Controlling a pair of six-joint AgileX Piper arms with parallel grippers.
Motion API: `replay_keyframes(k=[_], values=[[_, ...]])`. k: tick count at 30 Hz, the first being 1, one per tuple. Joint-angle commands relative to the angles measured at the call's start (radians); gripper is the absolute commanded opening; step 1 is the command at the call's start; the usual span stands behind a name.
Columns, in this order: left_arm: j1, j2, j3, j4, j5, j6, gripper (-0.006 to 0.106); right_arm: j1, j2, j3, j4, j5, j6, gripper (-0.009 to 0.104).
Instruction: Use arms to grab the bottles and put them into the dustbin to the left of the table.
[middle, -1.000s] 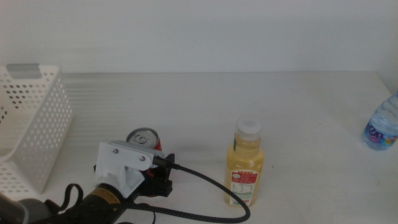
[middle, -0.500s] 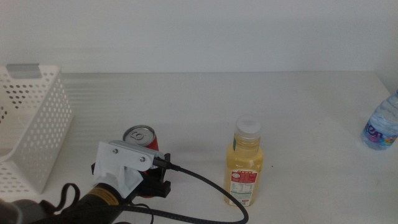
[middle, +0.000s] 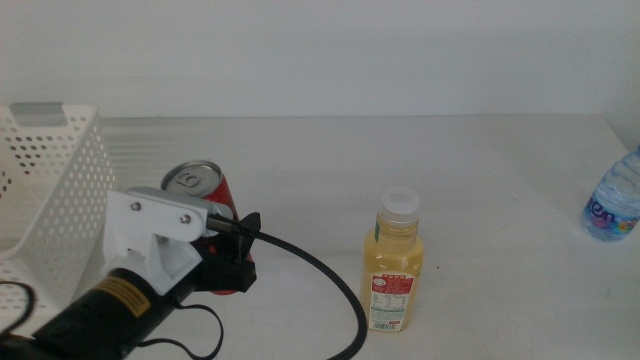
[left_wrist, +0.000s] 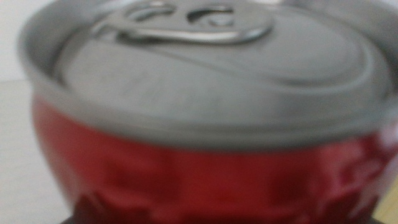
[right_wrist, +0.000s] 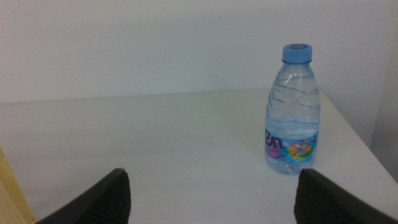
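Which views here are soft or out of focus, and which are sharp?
Left wrist view: the red soda can fills the frame, blurred, too close. Right wrist view: clear blue-capped water bottle sharp, jaw tips soft. Middle view: evenly lit, yellow juice bottle crisp.

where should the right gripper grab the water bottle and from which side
Grip the water bottle around its clear ribbed body, below the blue cap. It stands upright near the table's right edge, so come in level from the front. The right gripper is open, already facing it, with nothing between. The round body suits jaws closing across its width.
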Motion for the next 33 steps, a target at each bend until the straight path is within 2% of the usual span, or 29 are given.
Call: replay_keyframes(k=[1, 7, 18, 23, 33], values=[[-0.003, -0.093, -0.045, -0.02, -0.012, 0.018, -0.002, -0.005, -0.027, -0.009, -0.003, -0.076, -0.008, 0.07], [-0.002, -0.188, -0.171, -0.12, 0.269, 0.18, -0.002, -0.005, -0.027, -0.009, -0.003, -0.076, -0.008, 0.07], [0.013, -0.199, -0.359, -0.345, 0.488, 0.404, -0.002, -0.005, -0.027, -0.009, -0.003, -0.076, -0.008, 0.07], [0.08, -0.199, -0.428, -0.352, 0.664, 0.472, -0.002, -0.005, -0.027, -0.009, -0.003, -0.076, -0.008, 0.07], [0.112, -0.199, -0.455, -0.351, 0.717, 0.485, -0.002, -0.005, -0.027, -0.009, -0.003, -0.076, -0.008, 0.07]])
